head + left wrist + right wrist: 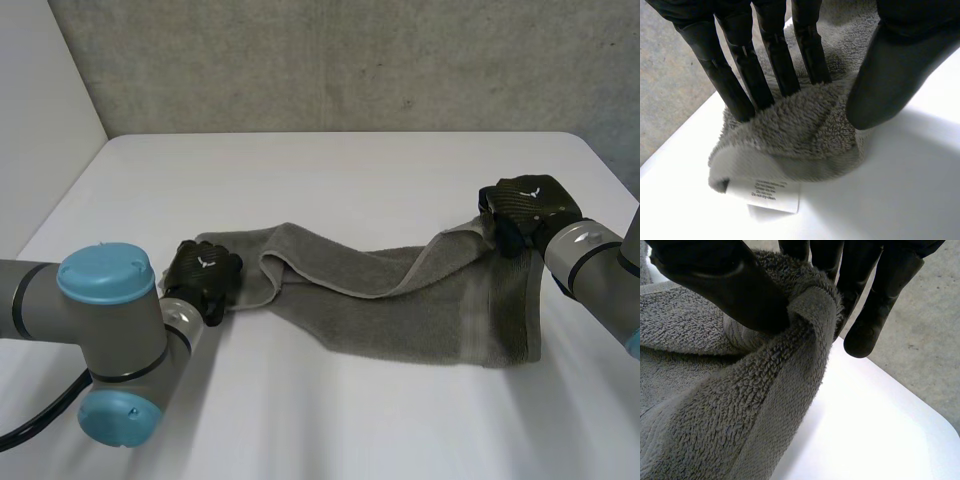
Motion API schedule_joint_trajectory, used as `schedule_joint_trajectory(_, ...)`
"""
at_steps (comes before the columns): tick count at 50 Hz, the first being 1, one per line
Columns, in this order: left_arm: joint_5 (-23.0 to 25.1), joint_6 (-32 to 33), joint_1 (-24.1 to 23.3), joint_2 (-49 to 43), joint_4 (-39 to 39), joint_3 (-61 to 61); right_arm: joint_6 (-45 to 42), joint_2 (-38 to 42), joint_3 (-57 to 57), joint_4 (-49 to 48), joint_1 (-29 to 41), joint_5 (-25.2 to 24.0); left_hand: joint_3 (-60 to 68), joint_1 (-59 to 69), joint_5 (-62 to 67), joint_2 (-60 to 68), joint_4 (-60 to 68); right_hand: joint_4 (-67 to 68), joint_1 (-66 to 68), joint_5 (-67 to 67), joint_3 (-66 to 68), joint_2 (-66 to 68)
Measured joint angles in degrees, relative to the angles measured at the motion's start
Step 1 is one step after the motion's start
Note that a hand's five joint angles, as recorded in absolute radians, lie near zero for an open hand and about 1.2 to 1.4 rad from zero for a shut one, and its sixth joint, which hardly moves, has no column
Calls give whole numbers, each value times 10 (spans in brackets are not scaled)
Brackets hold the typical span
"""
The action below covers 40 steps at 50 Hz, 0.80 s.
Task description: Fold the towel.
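Spanning the head view, the white table (350,170) has bare surface between the towel and its far edge, which meets a grey concrete wall (350,60). There is more bare surface on the near side between the two arms. The table's left edge runs well clear of the left hand. The right hand sits nearer the right edge, and the right wrist view shows that edge just past the fingertips with grey floor (930,340) beyond.

The grey terry towel (420,320) lies across the middle of the table, stretched between the hands.
- Right part: slopes up to the right hand, with a woven band near its end.
- Middle: the far long edge is turned over toward the near side in a loose fold.
- Left end: narrowed and bunched.

The left arm (100,320) reaches in from the near left and the right arm (590,260) from the right.

Left hand (200,275): fingers (775,65) and thumb (890,80) pinch the bunched left end of the towel between them. Right hand (528,205): thumb (735,290) and fingers (875,305) clamp the rolled far right corner, raised slightly off the table.

A white care label (765,192) with small print pokes out from under the left end, flat on the table.
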Motion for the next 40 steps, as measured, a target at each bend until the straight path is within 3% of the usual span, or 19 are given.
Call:
schedule_joint_trajectory(6,0,-2,0,-2,0,9,0,0,0,0,-1,0,62,58,61,59,58,0,0,0,0,0)
schedule_joint_trajectory(13,0,-2,2,-2,1,12,0,0,-1,0,-2,0,221,184,208,210,213,0,0,0,0,0)
schedule_joint_trajectory(28,6,-5,38,50,0,21,3,-50,-11,5,-8,1,231,185,209,217,219,0,0,0,2,0)
schedule_joint_trajectory(32,16,-11,38,69,-6,11,5,-76,-8,5,-7,-1,-96,-137,-109,-114,-117,0,0,0,2,0)
schedule_joint_trajectory(34,21,-15,33,73,-12,1,5,-80,-6,5,-7,-1,-214,-226,-214,-216,-222,0,0,0,2,0)
schedule_joint_trajectory(40,28,-19,11,75,-27,-29,4,-69,-1,5,-3,0,-396,-387,-394,-388,-389,0,0,0,2,0)
